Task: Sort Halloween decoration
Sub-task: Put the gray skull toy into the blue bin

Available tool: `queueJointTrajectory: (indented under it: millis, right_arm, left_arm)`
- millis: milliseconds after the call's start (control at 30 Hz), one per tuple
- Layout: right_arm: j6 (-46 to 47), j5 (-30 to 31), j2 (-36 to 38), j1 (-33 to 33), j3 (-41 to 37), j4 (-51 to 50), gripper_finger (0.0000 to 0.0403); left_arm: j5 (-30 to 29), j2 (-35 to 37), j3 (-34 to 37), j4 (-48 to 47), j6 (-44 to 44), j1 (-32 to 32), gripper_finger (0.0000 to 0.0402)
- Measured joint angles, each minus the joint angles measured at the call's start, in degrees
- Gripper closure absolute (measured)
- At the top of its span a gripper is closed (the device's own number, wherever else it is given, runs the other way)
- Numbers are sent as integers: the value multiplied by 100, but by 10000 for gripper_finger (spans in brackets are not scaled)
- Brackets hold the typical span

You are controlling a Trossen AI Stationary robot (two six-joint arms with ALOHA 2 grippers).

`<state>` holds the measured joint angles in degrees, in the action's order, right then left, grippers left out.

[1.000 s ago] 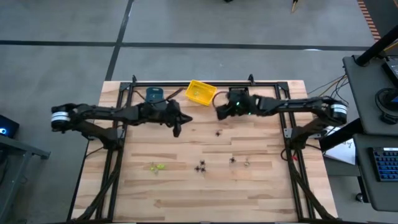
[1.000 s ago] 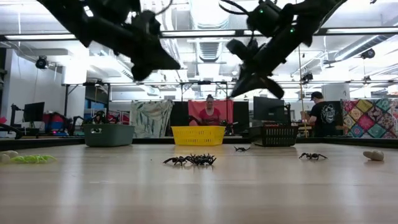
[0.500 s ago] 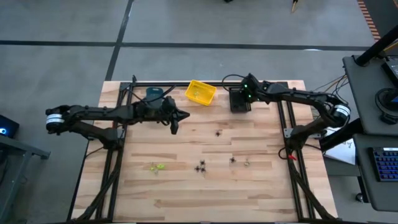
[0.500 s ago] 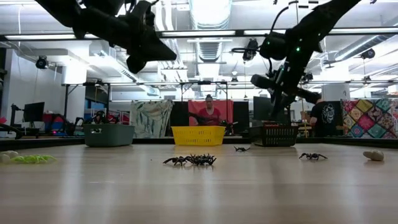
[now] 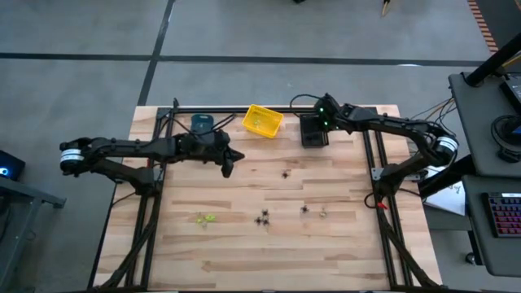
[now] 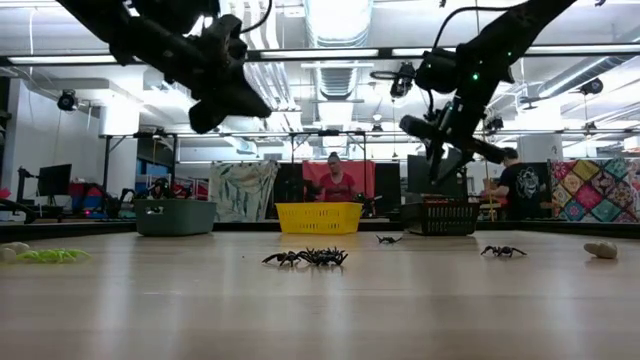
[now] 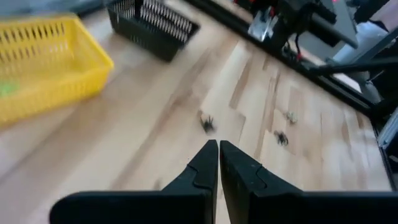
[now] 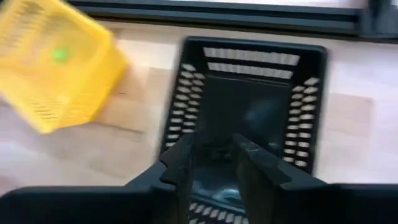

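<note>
Currently the left hand, pinched shut and empty, hangs near the surface's far edge by the teal bin, while the spider trinkets lie scattered toward the near edge. Further right, the right hand hovers over the black bin with fingers narrowly parted; whether it holds anything I cannot tell, and a trinket snagged on a finger might miss the bin; no writing is legible

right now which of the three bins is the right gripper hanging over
The black bin, at the table's far edge. The right gripper hangs directly above it, jaws parted; the yellow bin sits beside it toward the left arm, and the teal bin farther still.
</note>
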<state>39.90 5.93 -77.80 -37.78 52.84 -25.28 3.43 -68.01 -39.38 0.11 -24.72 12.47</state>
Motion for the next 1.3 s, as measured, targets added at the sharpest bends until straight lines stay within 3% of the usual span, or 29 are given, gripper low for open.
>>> queueJointTrajectory:
  millis: [200, 333, 533, 800, 900, 1167, 1300]
  right_arm:
    - [-83, -1117, 86, 79, 425, 9, 294]
    - [-107, -1231, 125, 359, 757, 13, 297]
    - [-332, -924, 120, 756, 1113, 7, 309]
    - [-505, -760, 118, 955, 1270, -8, 316]
    - [-478, -878, 118, 1012, 1270, -161, 314]
    - [365, -2150, 107, 1244, 1266, -1529, 323]
    - [402, -2197, 107, 1552, 1259, -2129, 329]
  left_arm:
    - [1160, 42, 0, -1041, -783, -25, 402]
    - [1891, 101, 0, -2203, -1263, -312, 402]
    - [1681, 230, 0, -3681, -1470, -1445, 402]
    - [1518, 249, 0, -3868, -1550, -2879, 402]
    - [1514, 249, 0, -3874, -1652, -3055, 402]
    - [1510, 249, -2, -3877, -1689, -3041, 402]
    - [1324, 224, -9, -4134, -2832, -3032, 402]
